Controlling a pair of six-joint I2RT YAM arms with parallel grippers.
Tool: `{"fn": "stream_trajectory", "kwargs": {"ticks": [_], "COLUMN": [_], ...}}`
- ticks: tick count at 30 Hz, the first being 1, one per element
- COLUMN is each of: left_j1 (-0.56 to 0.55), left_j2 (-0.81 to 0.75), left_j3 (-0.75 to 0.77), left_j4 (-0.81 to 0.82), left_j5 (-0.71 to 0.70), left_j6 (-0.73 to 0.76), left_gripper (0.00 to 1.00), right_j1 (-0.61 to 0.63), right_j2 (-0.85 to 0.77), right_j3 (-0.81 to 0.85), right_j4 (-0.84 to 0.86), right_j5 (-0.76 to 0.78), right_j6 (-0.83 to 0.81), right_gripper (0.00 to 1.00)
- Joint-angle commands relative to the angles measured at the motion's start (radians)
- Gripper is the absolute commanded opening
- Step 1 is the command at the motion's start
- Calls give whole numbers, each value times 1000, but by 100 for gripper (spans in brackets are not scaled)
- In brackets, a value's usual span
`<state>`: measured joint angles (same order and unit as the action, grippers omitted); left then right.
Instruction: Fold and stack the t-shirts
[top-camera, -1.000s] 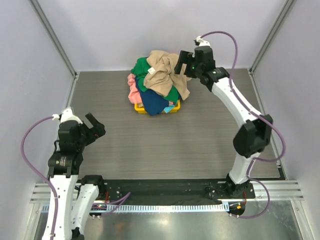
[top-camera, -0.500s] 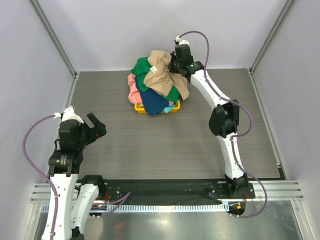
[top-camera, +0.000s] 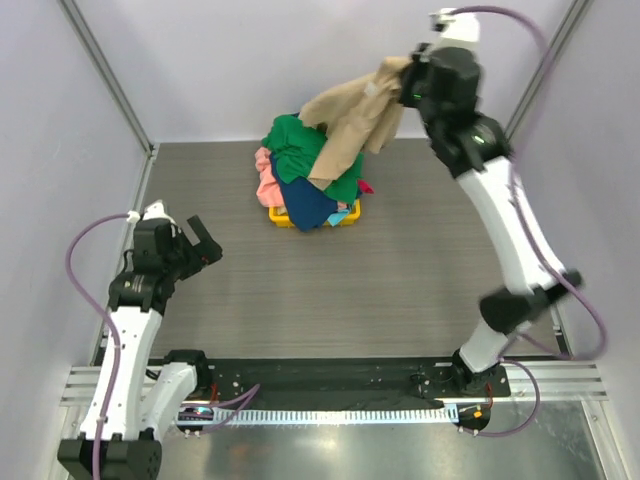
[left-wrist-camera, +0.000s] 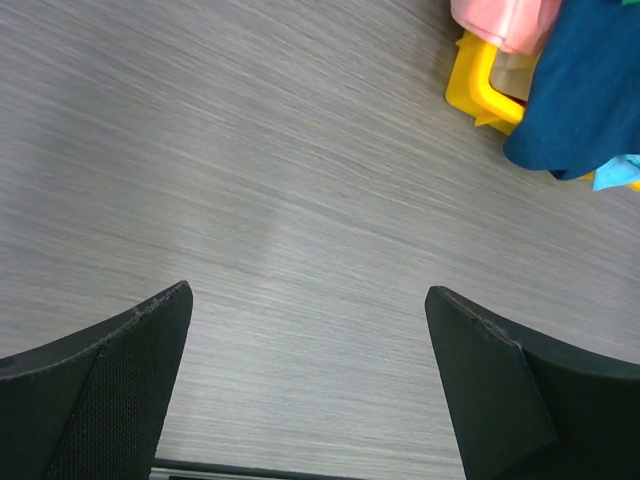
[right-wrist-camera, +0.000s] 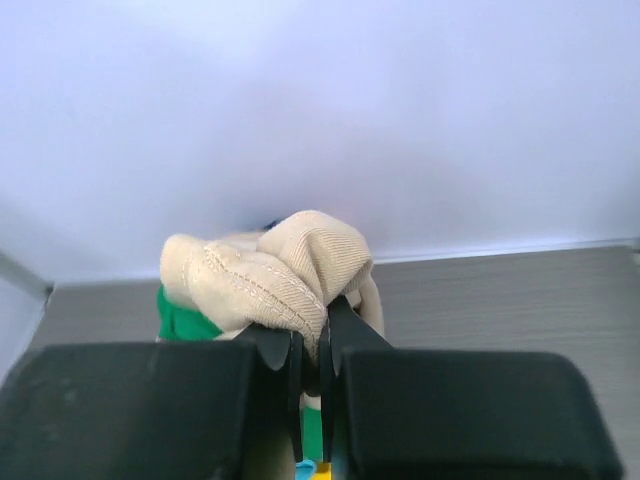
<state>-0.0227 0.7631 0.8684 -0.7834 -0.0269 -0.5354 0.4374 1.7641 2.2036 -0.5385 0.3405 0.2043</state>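
Note:
A heap of t-shirts sits at the back middle of the table: a green one (top-camera: 300, 145) on top, a pink one (top-camera: 267, 183) at its left, a navy one (top-camera: 305, 203) in front. High above the heap's right side my right gripper (top-camera: 402, 82) is shut on the tan t-shirt (top-camera: 350, 115), which hangs from it down toward the heap. In the right wrist view a bunched fold of tan t-shirt (right-wrist-camera: 270, 280) sits pinched in the right gripper (right-wrist-camera: 312, 345). My left gripper (top-camera: 188, 243) is open over bare table at the near left, its fingertips (left-wrist-camera: 150, 320) wide apart.
A small yellow basket (top-camera: 345, 216) lies under the heap; its yellow rim (left-wrist-camera: 478, 85) shows at the upper right of the left wrist view. Pale walls and metal posts close in the grey table (top-camera: 400, 270) at the back and sides.
The right gripper reached into the heap, shut on the tan t-shirt and rose up and to the right with it. The left arm shifted slightly, its gripper still open.

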Motion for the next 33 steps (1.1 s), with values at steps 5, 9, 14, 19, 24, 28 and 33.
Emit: {"fn": "stream_trajectory", "kwargs": {"ticks": [5,9,14,19,24,28,33], "left_j1": [-115,-193,-226,-246,-266,-284,-276], "left_j2": [247,464,770,973,1129,1218,1274], "left_j3": [147,234,357,463,544,593,676], "left_j4": [197,279,366,389,409,408,316], "left_j5": [-17,-57,-33,-31,-42,-45,-178], "left_j6": [-77,-78,-113,-120,-107,-95,-71], "left_gripper": [98,95,90,82,76,45,0], "right_j1": [-8,-16,-16,-14,-14,-16,-16], "right_j2": [-514,-652,-727,-752,-776,-779,-781], "right_j3": [-486,-790,-1019,-1098,-1127,-1142,-1164], "right_j4": [-47,-162,-172,-173,-172,-172,-172], "right_j5": [519,465,250,131,124,132,134], "right_j6": [107,271,380,409,382,368,353], "right_gripper": [1,1,1,1,1,1,1]}}
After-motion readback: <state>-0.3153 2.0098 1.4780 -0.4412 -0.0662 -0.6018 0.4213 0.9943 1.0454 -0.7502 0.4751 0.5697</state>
